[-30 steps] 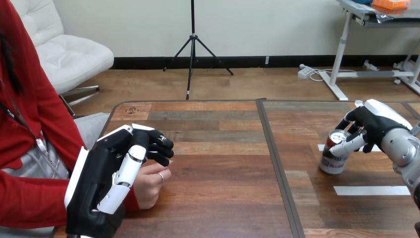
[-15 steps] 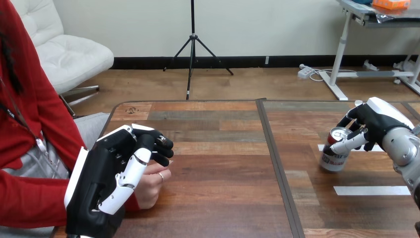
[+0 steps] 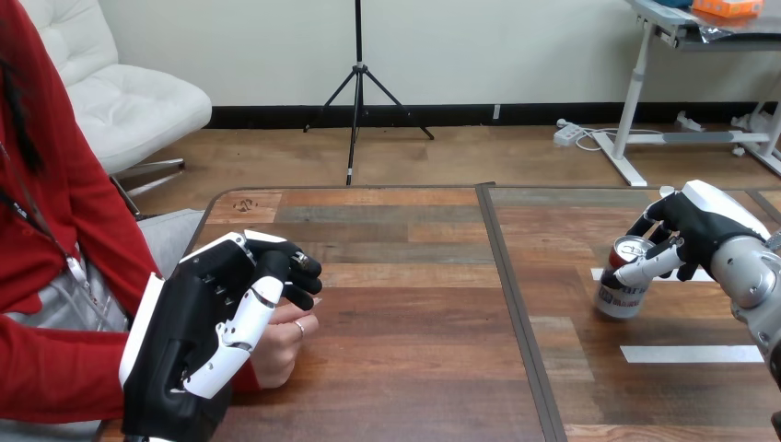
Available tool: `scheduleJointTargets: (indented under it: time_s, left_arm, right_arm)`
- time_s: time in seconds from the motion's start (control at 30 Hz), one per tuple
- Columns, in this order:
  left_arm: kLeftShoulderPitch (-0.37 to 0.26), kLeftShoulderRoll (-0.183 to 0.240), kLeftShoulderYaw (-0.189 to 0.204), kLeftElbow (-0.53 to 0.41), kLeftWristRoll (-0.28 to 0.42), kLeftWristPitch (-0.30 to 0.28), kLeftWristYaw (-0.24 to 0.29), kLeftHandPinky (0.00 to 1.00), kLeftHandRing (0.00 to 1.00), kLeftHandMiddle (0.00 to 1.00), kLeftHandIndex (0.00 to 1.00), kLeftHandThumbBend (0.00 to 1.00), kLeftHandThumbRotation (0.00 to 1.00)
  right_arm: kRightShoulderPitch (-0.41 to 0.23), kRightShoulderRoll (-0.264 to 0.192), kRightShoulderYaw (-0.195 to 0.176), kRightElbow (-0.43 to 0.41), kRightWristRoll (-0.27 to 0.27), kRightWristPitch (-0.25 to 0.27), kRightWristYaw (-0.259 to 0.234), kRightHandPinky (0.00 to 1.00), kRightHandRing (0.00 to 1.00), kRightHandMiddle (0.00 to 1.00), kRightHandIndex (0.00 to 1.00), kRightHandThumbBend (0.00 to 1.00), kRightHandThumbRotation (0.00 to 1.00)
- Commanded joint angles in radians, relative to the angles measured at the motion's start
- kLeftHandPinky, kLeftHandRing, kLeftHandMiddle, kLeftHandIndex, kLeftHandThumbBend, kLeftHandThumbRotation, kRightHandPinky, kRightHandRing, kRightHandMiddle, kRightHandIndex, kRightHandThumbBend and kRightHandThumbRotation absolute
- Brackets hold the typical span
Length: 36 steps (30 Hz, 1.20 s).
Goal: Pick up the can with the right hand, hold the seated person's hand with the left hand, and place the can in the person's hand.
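Observation:
The can [image 3: 623, 293], silver and red with an open-looking top, stands slightly tilted at the table's right side. My right hand [image 3: 697, 224] is beside it, with fingers behind it and the thumb across its front, curled round its upper part. At the left, the person's hand [image 3: 284, 339] rests on the table near the edge. My left hand [image 3: 198, 336] is in the air in front of it, fingers curled, not touching it.
Two white tape strips [image 3: 689, 354] mark the wooden table [image 3: 414, 368] near the can. A dark seam [image 3: 516, 313] runs down the table between the two hands. The person sits at the left edge.
The can has risen and tilted slightly in my right hand. My left thumb has closed a little further.

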Motion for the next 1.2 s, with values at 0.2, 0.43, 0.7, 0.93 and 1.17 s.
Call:
scheduleJointTargets:
  time_s: [0.2, 0.43, 0.7, 0.93, 1.17]
  left_arm:
    - [-0.045, 0.015, 0.028, 0.002, 0.086, -0.058, 0.025, 0.45, 0.52, 0.54, 0.49, 0.25, 0.47]
    - [-0.055, 0.033, 0.042, 0.014, 0.169, -0.095, 0.047, 0.46, 0.53, 0.54, 0.49, 0.26, 0.51]
    - [-0.064, 0.111, 0.078, -0.025, 0.322, -0.076, 0.063, 0.52, 0.61, 0.62, 0.58, 0.45, 0.56]
    - [-0.072, 0.18, 0.122, -0.102, 0.511, -0.029, 0.084, 0.64, 0.75, 0.77, 0.74, 0.77, 0.57]
    - [-0.094, 0.236, 0.145, -0.16, 0.692, 0.013, 0.112, 0.7, 0.81, 0.84, 0.82, 0.96, 0.57]
  right_arm:
    - [-0.049, -0.013, -0.013, -0.035, 0.007, -0.019, -0.026, 0.35, 0.4, 0.46, 0.51, 0.72, 0.0]
    - [-0.057, -0.024, -0.011, -0.039, 0.006, -0.034, -0.01, 0.34, 0.39, 0.45, 0.52, 0.71, 0.0]
    - [-0.07, -0.046, -0.006, -0.047, 0.0, -0.075, 0.009, 0.33, 0.38, 0.44, 0.5, 0.71, 0.0]
    - [-0.086, -0.057, -0.004, -0.051, -0.007, -0.081, 0.018, 0.31, 0.36, 0.42, 0.48, 0.74, 0.0]
    - [-0.1, -0.066, -0.004, -0.058, -0.013, -0.087, 0.027, 0.3, 0.35, 0.41, 0.47, 0.74, 0.0]
